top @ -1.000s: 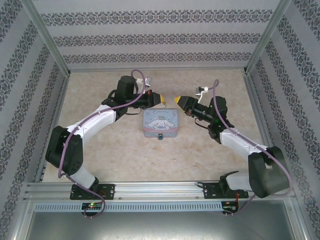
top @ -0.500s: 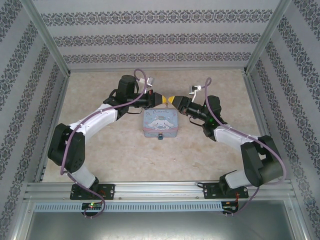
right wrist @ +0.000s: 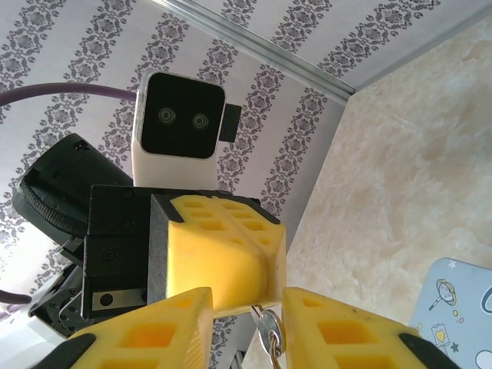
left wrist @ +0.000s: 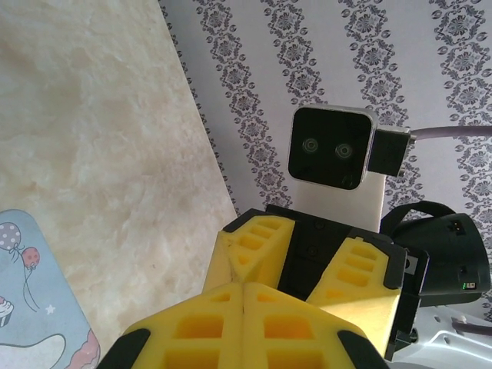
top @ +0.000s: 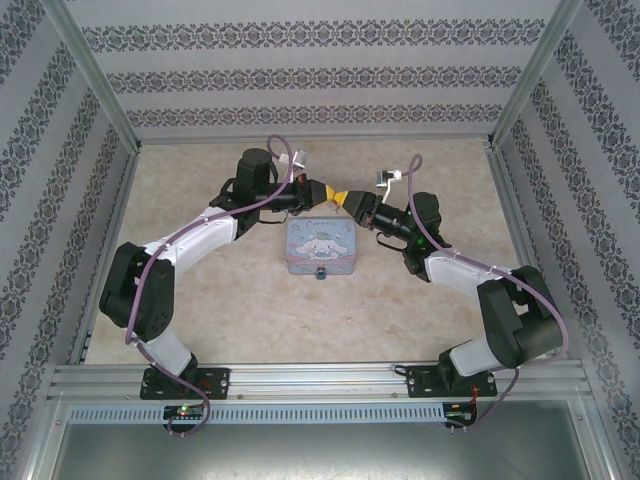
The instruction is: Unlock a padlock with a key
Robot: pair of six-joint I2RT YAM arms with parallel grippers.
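My left gripper [top: 328, 194] and right gripper [top: 346, 199] meet tip to tip above the far edge of the pastel tin [top: 320, 242]. The left gripper [left wrist: 244, 286] is shut. In the right wrist view its closed yellow fingers [right wrist: 223, 261] pinch a small silvery key [right wrist: 269, 335] with a ring, which hangs out below them. The right gripper [right wrist: 247, 301] is open, one jaw on each side of the key and the left fingertips, not clamping them. The padlock [top: 321, 272], a tiny dark lock, sits at the tin's near edge.
The tin lies flat mid-table on the beige marbled top [top: 420, 300]. Patterned walls [top: 300, 80] and metal frame posts [top: 100, 100] enclose the cell. The tin's corner [left wrist: 38, 315] lies below the left fingers, and another tin corner [right wrist: 461, 307] lies right of the right ones.
The right gripper has swung left toward the left gripper, closing the gap until its open jaws bracket the left fingertips. Both tips have shifted slightly toward each other.
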